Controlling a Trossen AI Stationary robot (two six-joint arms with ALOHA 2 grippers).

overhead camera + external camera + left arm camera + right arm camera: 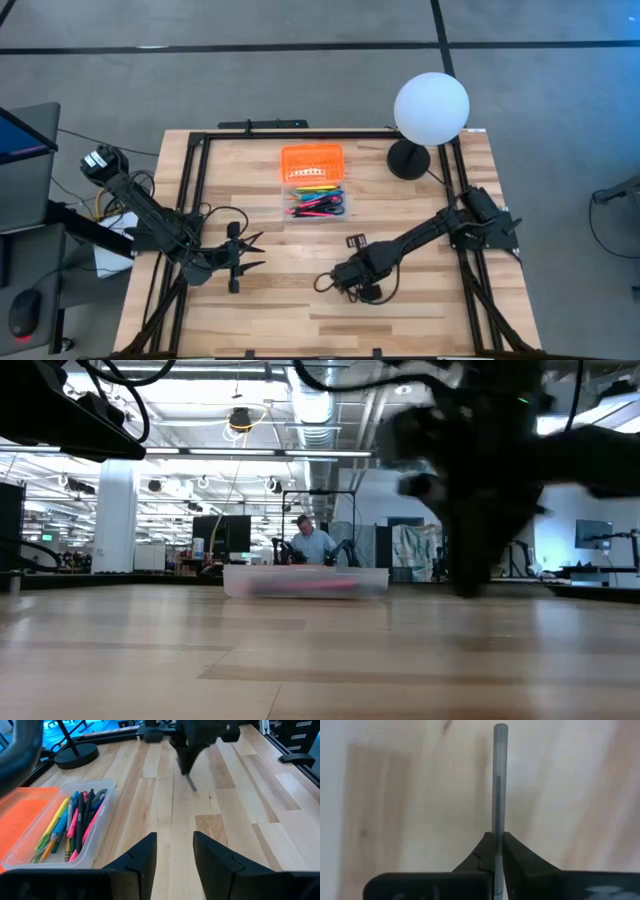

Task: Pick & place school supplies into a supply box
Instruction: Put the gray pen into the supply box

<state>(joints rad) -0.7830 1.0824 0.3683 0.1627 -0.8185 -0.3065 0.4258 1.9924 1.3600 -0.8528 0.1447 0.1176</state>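
Fingers of the right gripper (pixel 495 851) are pinching a thin grey pen (pixel 499 785) over the table (pixel 420 300). Left gripper (pixel 172 851) is waiting with jaws apart, holding nothing.

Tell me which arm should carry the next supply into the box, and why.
Right. The right gripper is shut on a grey pen over the table, in front of the supply box. The left gripper is open and empty, off to the side.

white globe lamp (pixel 431 108) on a black round base (pixel 408 160), upper right of the wooden table (pixel 300 300). dark monitor (pixel 22 160) at far left edge. seated person (pixel 316 544) beyond the table, centre of the low view.
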